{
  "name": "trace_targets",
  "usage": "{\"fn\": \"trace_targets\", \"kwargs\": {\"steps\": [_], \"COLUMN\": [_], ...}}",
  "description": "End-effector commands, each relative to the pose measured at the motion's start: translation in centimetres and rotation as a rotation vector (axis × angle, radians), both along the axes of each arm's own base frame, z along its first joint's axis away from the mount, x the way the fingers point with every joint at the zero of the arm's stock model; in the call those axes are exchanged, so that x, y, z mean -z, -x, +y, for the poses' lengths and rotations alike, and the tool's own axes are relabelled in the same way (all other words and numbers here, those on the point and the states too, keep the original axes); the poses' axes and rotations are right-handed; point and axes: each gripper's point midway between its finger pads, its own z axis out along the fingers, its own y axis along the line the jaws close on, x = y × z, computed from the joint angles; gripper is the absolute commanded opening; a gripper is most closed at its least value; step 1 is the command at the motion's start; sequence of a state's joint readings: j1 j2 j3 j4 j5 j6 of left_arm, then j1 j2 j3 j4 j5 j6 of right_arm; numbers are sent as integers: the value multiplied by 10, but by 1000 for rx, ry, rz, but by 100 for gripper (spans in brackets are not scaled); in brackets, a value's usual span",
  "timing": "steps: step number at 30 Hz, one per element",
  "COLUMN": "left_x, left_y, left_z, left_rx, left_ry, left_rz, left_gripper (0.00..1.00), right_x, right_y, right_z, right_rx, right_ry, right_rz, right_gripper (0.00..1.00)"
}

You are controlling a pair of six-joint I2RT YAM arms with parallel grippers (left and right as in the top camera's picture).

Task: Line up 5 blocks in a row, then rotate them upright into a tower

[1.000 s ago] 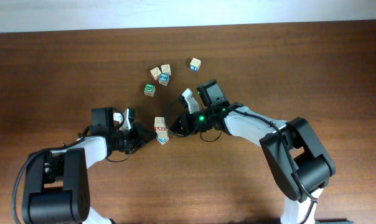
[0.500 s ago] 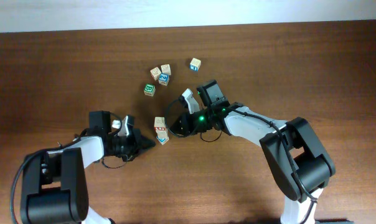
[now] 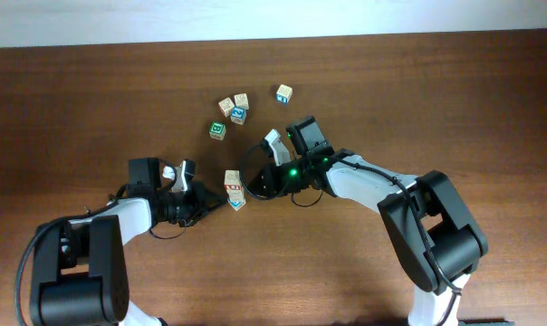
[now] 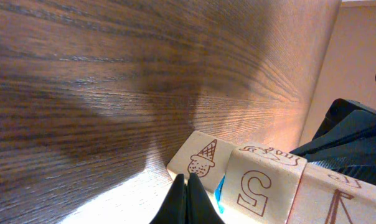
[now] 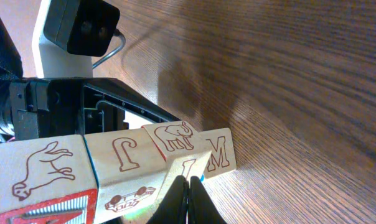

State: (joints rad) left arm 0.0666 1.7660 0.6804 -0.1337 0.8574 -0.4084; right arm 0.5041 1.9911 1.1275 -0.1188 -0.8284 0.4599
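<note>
Wooden blocks (image 3: pixel 234 188) clustered on bench (image 3: pixel 92 100); left claw (image 4: pixel 187 194) and right claw (image 5: pixel 187 195) both fully closed, holding nothing, tips at cluster's opposite sides.

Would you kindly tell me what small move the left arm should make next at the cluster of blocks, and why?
Probably a short push with the left gripper to turn the ice-cream block on the table. It is shut and sits at that block's lower edge, so nudging suits better than grasping. The right gripper, also shut, sits across the cluster and may brace it.
</note>
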Motion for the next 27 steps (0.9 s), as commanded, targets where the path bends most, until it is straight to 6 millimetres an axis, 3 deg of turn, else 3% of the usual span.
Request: {"fn": "trace_targets", "kwargs": {"steps": [1,8,27], "left_x": [-7,-5,-8], "left_y": [1,7,-3], "left_z": [-3,-3,-2], "left_rx": [7,5,-12], "left_ry": [18,23,25], "left_rz": [-12,24,-13], "left_gripper": [0,0,0], "right_x": [8,8,8], "right_y": [3,3,9], "right_z": [1,1,7], "right_rx": [-8,-8,-26], "right_ry": [15,15,18], "right_rz": [3,3,1], "right_gripper": [4,4,4]}}
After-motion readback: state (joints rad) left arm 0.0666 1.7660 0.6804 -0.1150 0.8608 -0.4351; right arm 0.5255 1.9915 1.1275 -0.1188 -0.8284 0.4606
